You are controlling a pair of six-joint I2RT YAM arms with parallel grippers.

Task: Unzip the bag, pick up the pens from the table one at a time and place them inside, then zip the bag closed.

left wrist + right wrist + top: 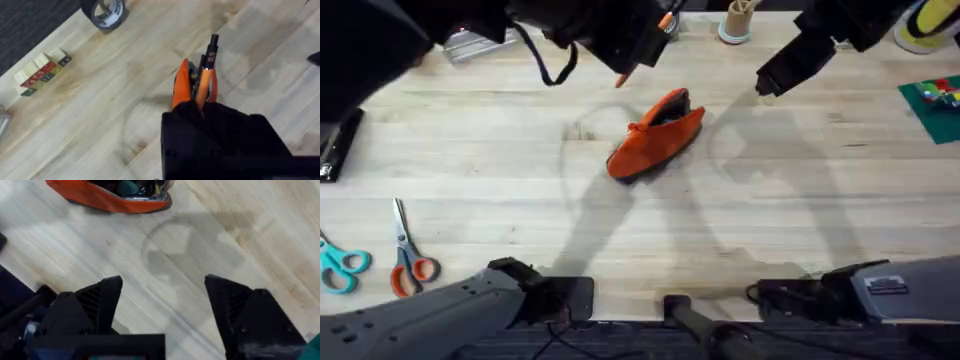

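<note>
The counter (520, 190) carries the bag (657, 135) at its middle, mouth unzipped to receive. Above it, the left gripper (202, 107) has its jaws clamped on the pen (206, 75). The right gripper (162, 300) hangs beside the bag, jaws apart, holding nothing.

Bright even light, soft shadows, blurred near arms

The left arm reaches across the upper middle of the overhead frame, large and dark, its left gripper (638, 68) clamped around a pen (206, 75). The right arm stretches into the upper right, its right gripper (162, 297) hanging with its 2 fingers spread wide.
</note>
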